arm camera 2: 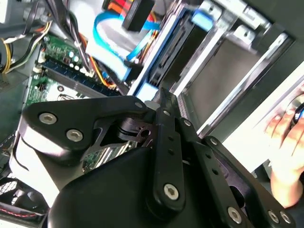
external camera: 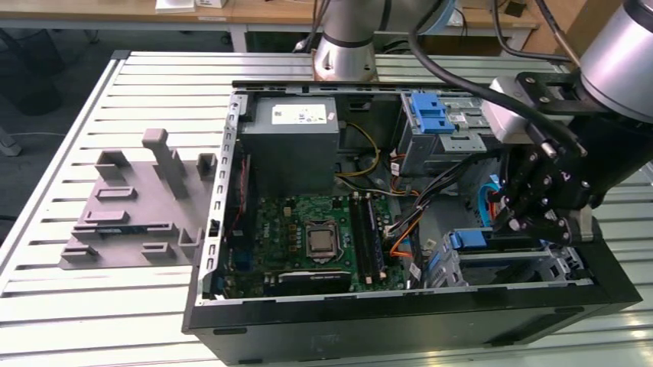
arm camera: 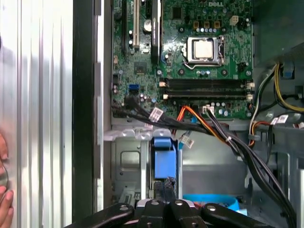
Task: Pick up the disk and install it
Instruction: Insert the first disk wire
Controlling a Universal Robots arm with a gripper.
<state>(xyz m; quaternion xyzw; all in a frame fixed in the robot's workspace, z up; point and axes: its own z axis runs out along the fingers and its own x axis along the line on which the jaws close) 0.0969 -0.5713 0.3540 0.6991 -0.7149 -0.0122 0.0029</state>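
Disk: seated edge-up in the lower drive cage, at the case corner on the exterior view's right; its visible end is a blue plastic rail handle, the dark drive body running back behind it. In the first wrist view the blue handle stands upright between two metal cage walls; any label on the drive is hidden.

End effector: black linkage fingers, drawn close together, sit directly over the disk's blue handle; whether they pinch it cannot be told. In the second wrist view the fingertip sits against the drive's edge.

Computer case: black tower lying on its side, open, on the slatted metal desk. Contents: green motherboard with processor in its socket, grey power supply carrying a white sticker, and bundled black, orange and yellow cables.

Upper drive bay: holds a bare blue latch.

Grey fixture: lies on the desk, beside the case.

Writing: "DELL" on the motherboard.

Person's hand: beyond the case wall.
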